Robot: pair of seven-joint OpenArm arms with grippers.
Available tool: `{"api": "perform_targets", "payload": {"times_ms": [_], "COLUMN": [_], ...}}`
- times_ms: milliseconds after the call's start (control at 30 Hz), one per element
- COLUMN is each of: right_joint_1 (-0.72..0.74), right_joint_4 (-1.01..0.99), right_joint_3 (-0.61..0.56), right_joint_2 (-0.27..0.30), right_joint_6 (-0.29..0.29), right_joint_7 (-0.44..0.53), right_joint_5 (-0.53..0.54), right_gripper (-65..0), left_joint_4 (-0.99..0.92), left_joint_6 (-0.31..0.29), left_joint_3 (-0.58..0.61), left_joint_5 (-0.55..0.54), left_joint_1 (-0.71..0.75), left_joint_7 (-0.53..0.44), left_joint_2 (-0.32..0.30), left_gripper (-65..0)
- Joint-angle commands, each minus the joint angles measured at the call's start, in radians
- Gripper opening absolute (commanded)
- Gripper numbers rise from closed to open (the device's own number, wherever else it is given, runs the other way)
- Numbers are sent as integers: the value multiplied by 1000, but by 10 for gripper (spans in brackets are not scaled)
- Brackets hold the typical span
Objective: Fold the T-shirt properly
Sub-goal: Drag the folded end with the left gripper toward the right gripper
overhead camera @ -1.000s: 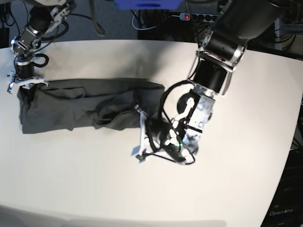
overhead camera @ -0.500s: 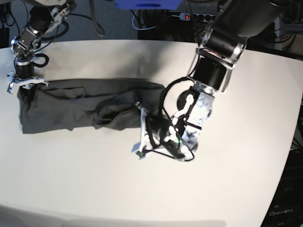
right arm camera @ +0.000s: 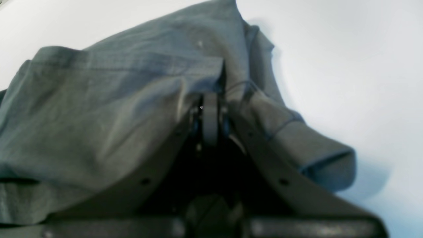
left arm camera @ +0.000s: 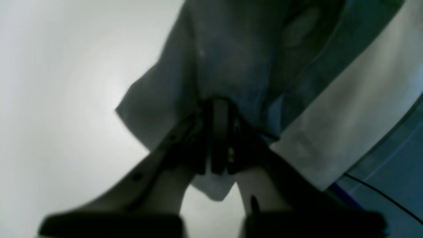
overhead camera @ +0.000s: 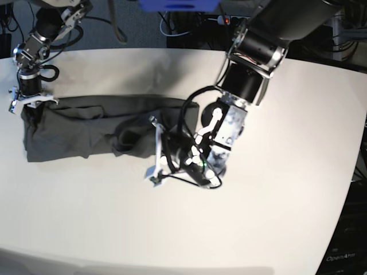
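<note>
On the white table (overhead camera: 275, 217), we see the left gripper (overhead camera: 156, 150) nearest, clamped on the plain dark grey thin T-shirt (overhead camera: 80, 129)'s end. Beyond, the right gripper (overhead camera: 26, 102) pinches its far corner. Fabric hides both fingertips; no label is readable.

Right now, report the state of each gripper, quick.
Left gripper: shut on the T-shirt, pinching its edge.
Right gripper: shut on the T-shirt, at the other end.

Grey T-shirt (overhead camera: 97, 129) on table (overhead camera: 275, 229), both tools seemingly gripping it
</note>
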Motion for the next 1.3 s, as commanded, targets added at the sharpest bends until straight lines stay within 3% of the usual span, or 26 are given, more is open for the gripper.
{"api": "perform_targets", "payload": {"times_ms": [0,100,333,733,900,1100,1167,1267], "right_joint_1": [-30,-30,-41,-44,-44,-44,-44,-44], "right_joint_4": [-22,-22,-22,-22,-22,-22,-22,-22], "right_joint_3": [-8,-8,-8,-8,-8,-8,-8,-8], "right_joint_2": [-29,-29,-29,-48,-48,-45,-45,-47], "right_joint_6": [-1,-1,-1,-1,-1,-1,-1,-1], "right_joint_7": [-192,-192,-192,-192,-192,-192,-192,-192], "right_joint_5": [-134,-134,-134,-134,-135,-135,-135,-135], "right_gripper": [-649,-649,-649,-649,-649,-649,-649,-649], "left_joint_4": [13,-10,-84,-240,-200,-176,-160,-111], "left_joint_6": [-3,-3,-3,-1,-1,0,46,192], "left_joint_3": [-1,-4,-12,-6,-9,-7,-3,-1], "left_joint_5": [-11,-17,-46,-533,-659,-663,-663,-665], "left_joint_1": [-22,-5,-3,-78,-117,-172,-172,-163], "left_joint_7": [-18,-32,-168,-348,-297,-165,-158,-158], "left_joint_2": [15,30,41,42,37,-40,-74,-120], "left_gripper": [-630,-630,-630,-630,-630,-630,-630,-630]}}
